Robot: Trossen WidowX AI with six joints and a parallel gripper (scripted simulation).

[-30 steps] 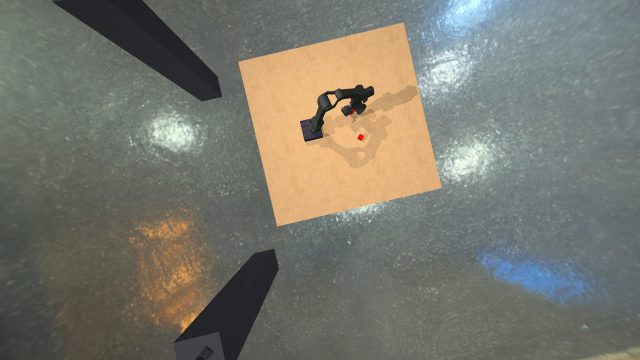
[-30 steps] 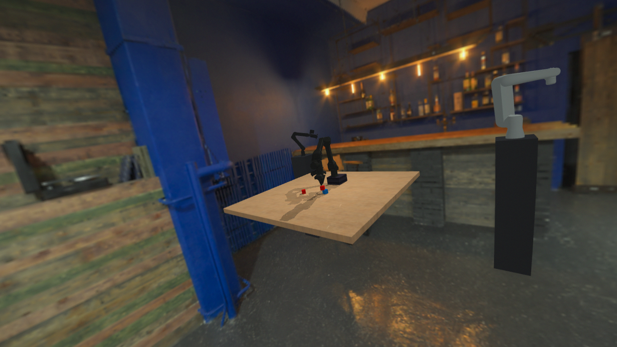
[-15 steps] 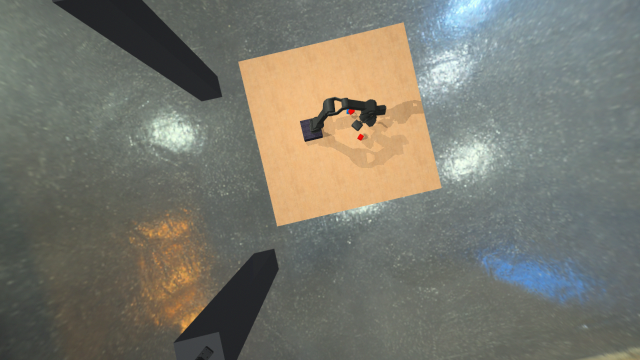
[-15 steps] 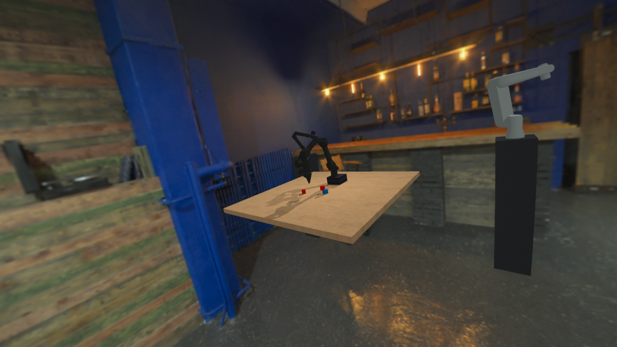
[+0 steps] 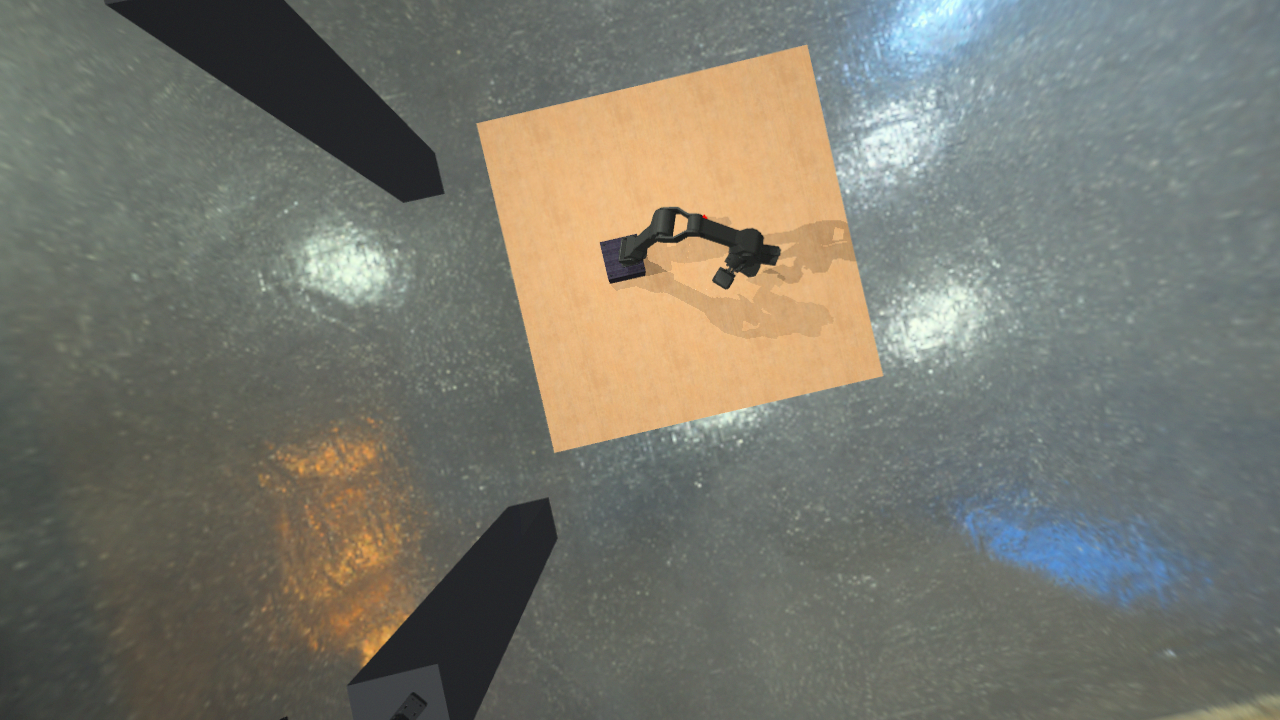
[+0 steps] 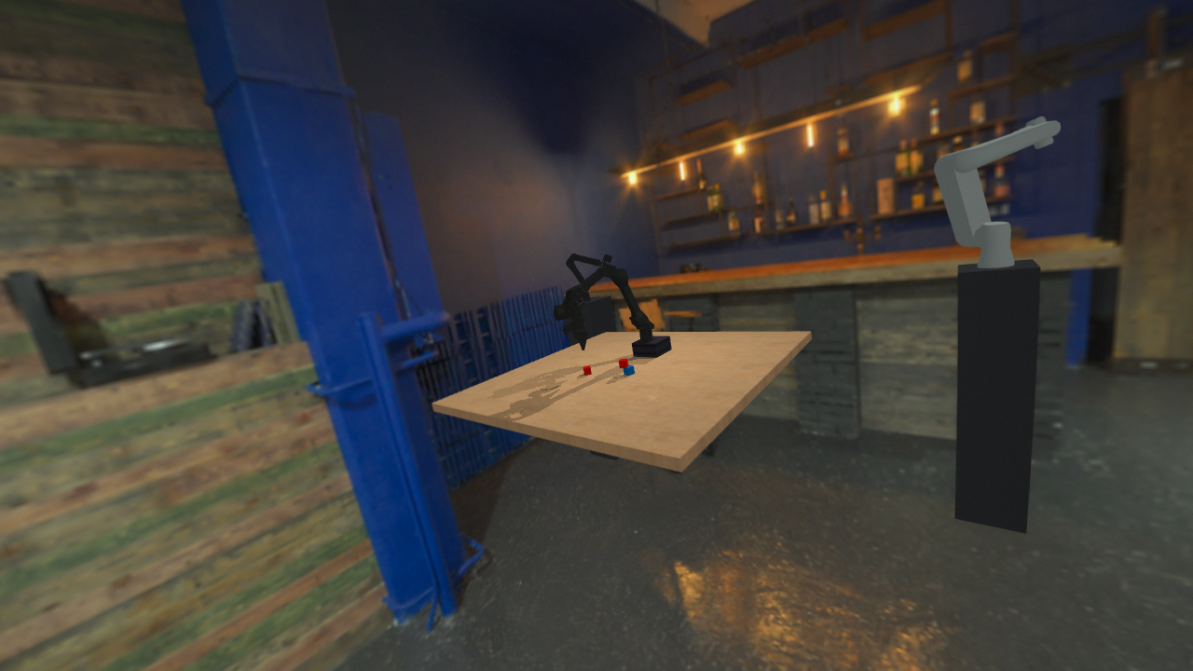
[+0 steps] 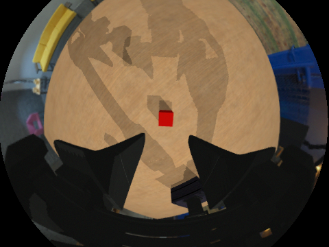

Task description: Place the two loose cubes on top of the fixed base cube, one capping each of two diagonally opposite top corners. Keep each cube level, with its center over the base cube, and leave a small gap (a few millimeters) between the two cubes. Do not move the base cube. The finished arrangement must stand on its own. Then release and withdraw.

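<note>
A blue base cube (image 6: 629,370) sits on the table. One red cube (image 6: 623,362) (image 5: 704,216) rests on it, shifted toward one side in the exterior view; the arm hides most of it in the top view. How exactly it lies over the corner is too small to tell. The other red cube (image 6: 587,369) (image 7: 166,119) lies flat on the table, apart from the base cube. My gripper (image 7: 166,137) (image 6: 582,346) is open and empty, pointing down above this loose cube. The arm hides the loose cube and the blue cube in the top view. The blue cube is out of the wrist view.
The wooden table (image 5: 626,385) (image 6: 708,383) carries my dark arm base (image 5: 617,261) (image 6: 652,347) (image 7: 185,190). The stacked cubes stand between the loose cube and the arm base's side in the exterior view. A grey arm on a black pedestal (image 6: 996,400) stands off the table.
</note>
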